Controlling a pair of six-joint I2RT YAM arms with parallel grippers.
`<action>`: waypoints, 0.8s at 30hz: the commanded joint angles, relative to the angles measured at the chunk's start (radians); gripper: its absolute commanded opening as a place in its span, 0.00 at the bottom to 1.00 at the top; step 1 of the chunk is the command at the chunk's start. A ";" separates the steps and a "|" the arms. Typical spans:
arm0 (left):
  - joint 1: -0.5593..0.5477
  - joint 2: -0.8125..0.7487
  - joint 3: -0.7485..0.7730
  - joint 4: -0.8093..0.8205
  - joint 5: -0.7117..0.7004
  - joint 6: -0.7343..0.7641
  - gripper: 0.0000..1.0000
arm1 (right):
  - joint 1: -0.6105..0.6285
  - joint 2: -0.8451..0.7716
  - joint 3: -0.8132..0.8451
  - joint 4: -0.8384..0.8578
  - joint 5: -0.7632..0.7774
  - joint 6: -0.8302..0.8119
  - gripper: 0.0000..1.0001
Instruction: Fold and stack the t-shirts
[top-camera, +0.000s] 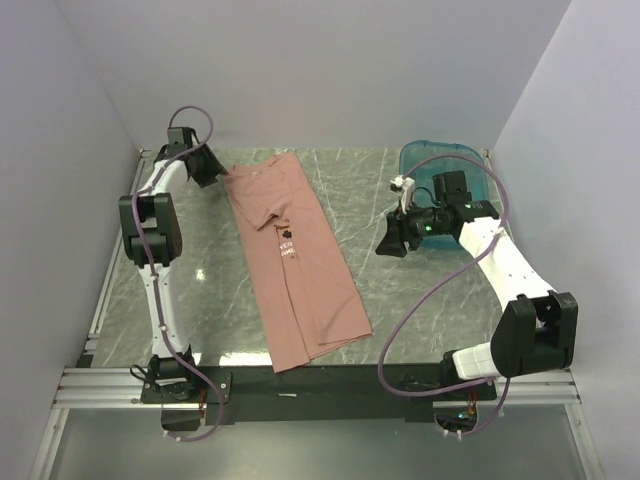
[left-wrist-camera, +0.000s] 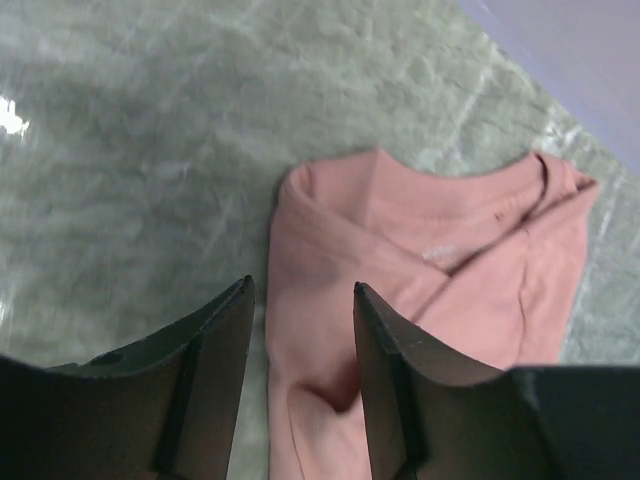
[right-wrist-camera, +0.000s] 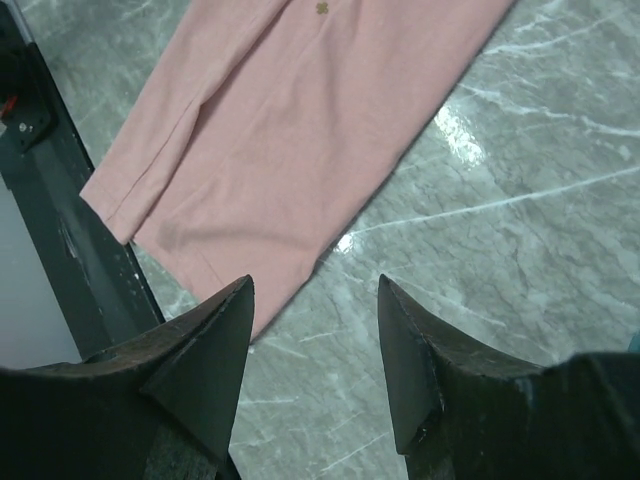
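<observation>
A salmon-pink t-shirt (top-camera: 295, 265) lies on the marble table as a long strip folded lengthwise, collar at the far end and hem by the near edge. Its small chest print (top-camera: 288, 240) faces up. My left gripper (top-camera: 212, 172) hovers at the collar's left corner. In the left wrist view its jaws (left-wrist-camera: 300, 288) stand apart, with the shirt's (left-wrist-camera: 420, 260) left edge between and below them. To the right of the shirt my right gripper (top-camera: 388, 240) hangs over bare marble. It is open (right-wrist-camera: 315, 282) and holds nothing, with the shirt's (right-wrist-camera: 290, 130) hem ahead of it.
A translucent teal tub (top-camera: 440, 165) stands at the back right behind the right arm. A black rail (top-camera: 330, 378) runs along the table's near edge, close to the hem, and also shows as the rail (right-wrist-camera: 70, 240) in the right wrist view. Walls close in on three sides.
</observation>
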 joint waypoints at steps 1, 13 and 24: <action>-0.004 0.064 0.128 -0.104 0.002 0.028 0.50 | -0.043 -0.022 -0.011 0.001 -0.112 -0.034 0.60; -0.004 0.176 0.212 -0.097 0.088 -0.025 0.34 | -0.079 -0.001 0.001 -0.022 -0.151 -0.042 0.60; 0.050 0.224 0.306 -0.013 0.082 -0.169 0.00 | -0.118 0.027 0.018 -0.057 -0.183 -0.047 0.60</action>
